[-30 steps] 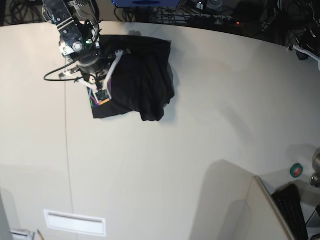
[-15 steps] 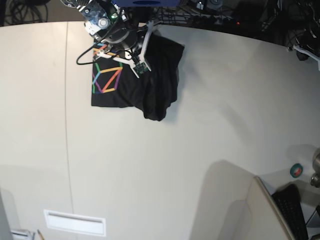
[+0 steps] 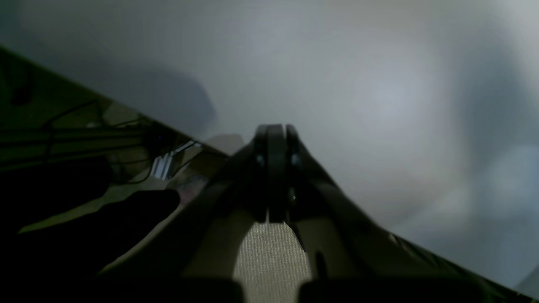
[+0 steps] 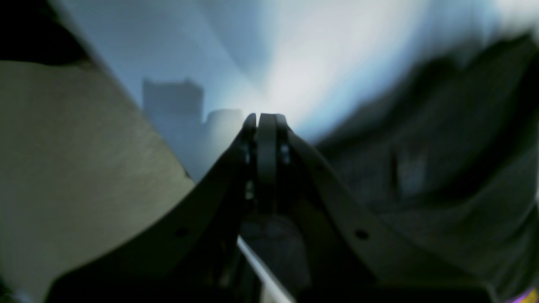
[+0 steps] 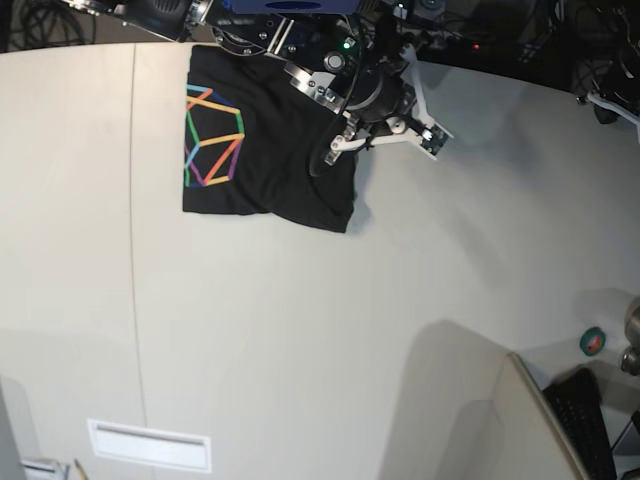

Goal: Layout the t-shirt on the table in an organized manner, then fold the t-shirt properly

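Note:
The black t-shirt (image 5: 270,160) lies folded on the off-white table (image 5: 300,330) at the back, its rainbow line print (image 5: 212,135) facing up on the left part. My right gripper (image 5: 433,135) hovers just past the shirt's right edge, over bare table. In the right wrist view that gripper (image 4: 265,120) is shut with nothing in it; blurred dark cloth (image 4: 429,168) fills the right side. My left gripper (image 3: 273,130) is shut and empty in the left wrist view, over a blurred pale surface. The base view shows part of it at the upper right edge.
Cables and dark equipment (image 5: 500,40) line the table's far edge. An angled beige panel (image 5: 480,420) stands at the front right, with a keyboard (image 5: 585,420) and a small green-and-red object (image 5: 593,341) beside it. A thin dark seam (image 5: 133,250) runs down the table's left part.
My right arm swung from the shirt's lower left corner up and across to its right edge. The bunched cloth now lies flatter, and the rainbow print has come into view.

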Controlling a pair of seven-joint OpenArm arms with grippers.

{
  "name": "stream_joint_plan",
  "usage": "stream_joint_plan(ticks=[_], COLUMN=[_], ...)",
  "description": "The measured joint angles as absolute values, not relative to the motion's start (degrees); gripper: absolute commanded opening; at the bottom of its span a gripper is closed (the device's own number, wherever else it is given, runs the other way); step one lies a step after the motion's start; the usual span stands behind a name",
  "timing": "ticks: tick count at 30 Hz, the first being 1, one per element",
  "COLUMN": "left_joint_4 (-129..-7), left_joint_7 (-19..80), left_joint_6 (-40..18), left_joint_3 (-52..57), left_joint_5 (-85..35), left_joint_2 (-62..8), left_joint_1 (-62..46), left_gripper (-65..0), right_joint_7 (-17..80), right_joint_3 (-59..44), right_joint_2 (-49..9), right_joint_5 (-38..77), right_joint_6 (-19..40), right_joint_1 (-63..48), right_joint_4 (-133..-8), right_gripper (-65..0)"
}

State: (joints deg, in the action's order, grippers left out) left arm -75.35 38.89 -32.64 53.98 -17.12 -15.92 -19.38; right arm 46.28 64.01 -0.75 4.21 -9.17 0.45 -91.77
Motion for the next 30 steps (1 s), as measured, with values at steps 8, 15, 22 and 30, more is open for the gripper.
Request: stream_joint_plan(ticks=[8,15,22,30], left_joint_4=[-75.4,-79.7,-96.0,-105.8], left_joint_7=[39.1,39.3,39.9,57.7], left_joint_6=[-32.6,-32.6,-32.5,-32.6], left_joint_3=[54.0,49.2,32.6,20.4], left_joint_5=[-17.1,-17.1,-16.8,-22.0], left_joint_2=[-15.9,-14.3,-11.0,-8.5], left_joint_1=[-19.4,-21.3,-25.1,-21.2], left_gripper=[-65.0,-65.0,-65.0,-47.9], right_joint_7=[56.7,58.0,56.7,55.7], right_joint_3=[49.3,31.6,29.5,26.9], right_joint_2=[-5.4,-9.2,-11.1,-13.3], right_joint_5=[3.8,3.1,4.6,4.4], right_joint_6=[-9.4,-9.5,-9.4,-9.4], right_joint_1=[-0.8,-7.2,-13.1,-16.9], right_joint_4=[-98.6,-103.2,-104.6,-107.2], right_gripper=[-65.0,-65.0,-65.0,-65.0])
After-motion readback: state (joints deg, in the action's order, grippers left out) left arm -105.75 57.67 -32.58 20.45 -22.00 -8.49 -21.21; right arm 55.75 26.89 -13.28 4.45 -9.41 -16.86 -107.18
